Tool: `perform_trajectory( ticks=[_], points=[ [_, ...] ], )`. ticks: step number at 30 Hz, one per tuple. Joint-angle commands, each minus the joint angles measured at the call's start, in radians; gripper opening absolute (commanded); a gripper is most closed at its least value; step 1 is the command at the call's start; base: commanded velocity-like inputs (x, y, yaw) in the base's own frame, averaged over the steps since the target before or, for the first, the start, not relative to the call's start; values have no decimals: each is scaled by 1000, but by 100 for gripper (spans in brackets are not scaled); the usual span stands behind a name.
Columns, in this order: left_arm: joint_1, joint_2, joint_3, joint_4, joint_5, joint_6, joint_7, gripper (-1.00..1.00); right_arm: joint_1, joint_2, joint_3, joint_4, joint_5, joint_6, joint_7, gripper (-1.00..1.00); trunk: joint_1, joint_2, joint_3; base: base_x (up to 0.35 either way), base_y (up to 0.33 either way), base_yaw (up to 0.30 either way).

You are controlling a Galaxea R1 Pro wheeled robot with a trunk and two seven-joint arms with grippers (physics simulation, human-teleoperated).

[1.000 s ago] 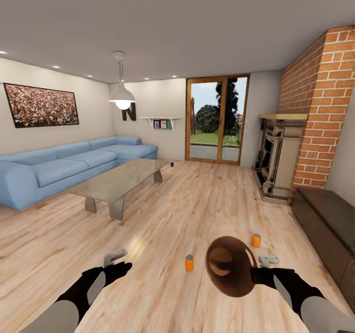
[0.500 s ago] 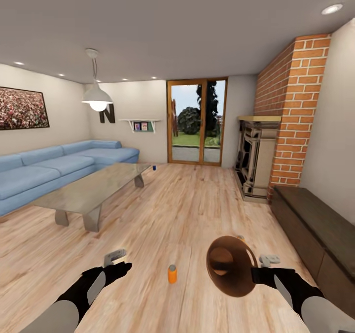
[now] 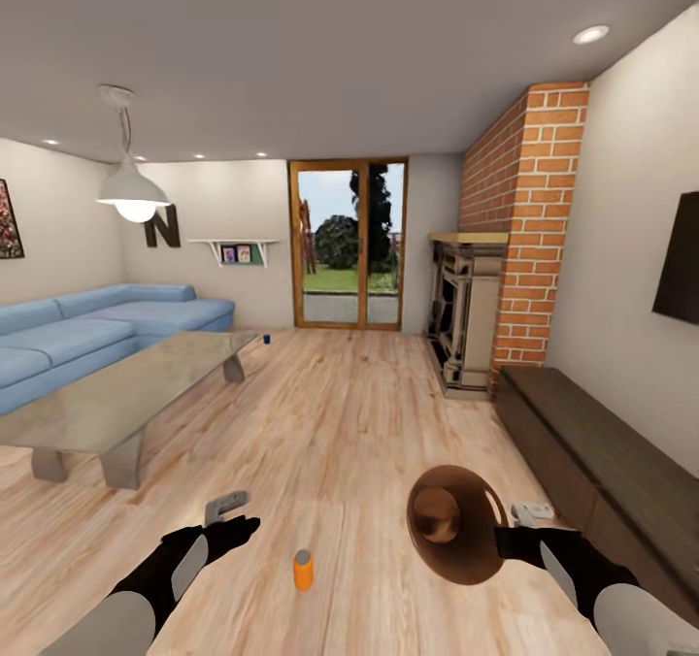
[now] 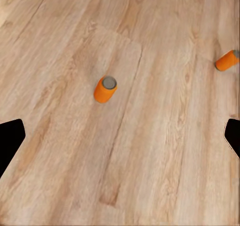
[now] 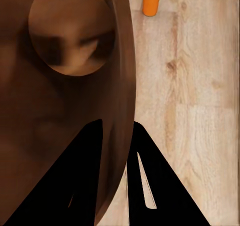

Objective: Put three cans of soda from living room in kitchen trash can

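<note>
While the robot stands on the pale wood floor [image 3: 369,413] of the living room, its load is all in its right arm. At far left, the blue sofa [image 3: 87,331] lines the wall behind a glass coffee table [image 3: 116,389], and a small dark blue can [image 3: 266,339] sits at the table's far end, well apart from the robot.

Nearer, the left gripper [image 3: 225,508] hangs over bare boards with nothing between its fingers; in the left wrist view the two dark fingertips [image 4: 11,143] stand wide apart at the frame's edges, apparently ready to take a can. An orange can [image 3: 304,570] stands upright on the floor between the two arms, just ahead of the robot, its silver top showing. A second orange can [image 4: 227,60] appears in the left wrist view, off to one side of the first and apart from it.

To the right, the right gripper [image 3: 519,532] pinches the rim of the copper-brown bin [image 3: 454,523], one finger inside the wall and one outside, in a narrow clamp. The bin is held off the floor, tipped so its mouth faces the robot, likely so cans can be dropped in on the spot. Beyond stand the brick fireplace [image 3: 495,278], a low dark bench [image 3: 592,452] and a black screen [image 3: 680,273].
</note>
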Motion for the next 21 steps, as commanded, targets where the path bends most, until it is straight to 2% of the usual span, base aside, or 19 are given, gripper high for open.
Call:
perform_trajectory(
  ticks=[1, 10, 21],
  points=[
    [0, 0, 0, 0, 0, 0, -1, 100, -1, 0, -8, -2, -11, 1, 5, -100, 0, 0, 1, 309, -3, -232],
    [0, 0, 0, 0, 0, 0, -4, 100, -1, 1, -39, -2, -11, 1, 6, -100, 0, 0, 9, 318, -1, -230],
    [0, 1, 0, 0, 1, 2, -5, 100, -1, 1, -43, -2, -11, 1, 6, -100, 0, 0, 14, 318, 84, -208]
  ],
)
